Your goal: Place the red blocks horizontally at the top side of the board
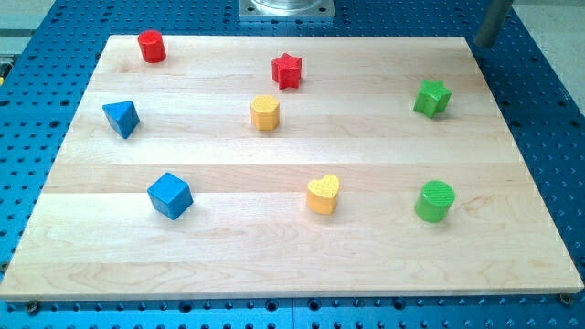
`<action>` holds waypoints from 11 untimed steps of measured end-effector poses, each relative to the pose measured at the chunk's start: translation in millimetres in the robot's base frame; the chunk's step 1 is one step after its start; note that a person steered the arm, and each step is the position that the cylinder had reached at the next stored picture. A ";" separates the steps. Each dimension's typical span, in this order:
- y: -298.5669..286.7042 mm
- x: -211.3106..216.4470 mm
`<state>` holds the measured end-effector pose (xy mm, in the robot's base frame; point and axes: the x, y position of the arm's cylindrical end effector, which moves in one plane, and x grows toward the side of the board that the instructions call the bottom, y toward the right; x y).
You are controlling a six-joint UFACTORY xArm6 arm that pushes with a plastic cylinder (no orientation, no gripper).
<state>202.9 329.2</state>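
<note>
My tip (482,44) has no pincer, just a bare rod parked off the board's (292,265) top right corner. Red cylinder (152,46) sits top left, red star (287,70) top middle, well apart.

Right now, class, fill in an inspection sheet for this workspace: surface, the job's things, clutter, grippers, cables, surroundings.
Surface: wooden board, flat, on a blue perforated table.
Job's things: red cylinder near the top left corner; red star near top centre, lower than the cylinder.
Clutter: blue triangle block, blue cube, yellow hexagon block, yellow heart, green star, green cylinder.
Grippers: none; my tip sits off the board's top right corner, away from every block.
Cables: nothing seen.
Surroundings: metal base plate at the view's top.
</note>
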 end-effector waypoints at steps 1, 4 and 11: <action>0.0 0.0; -73.2 38.7; -343.1 135.9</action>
<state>338.9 -13.9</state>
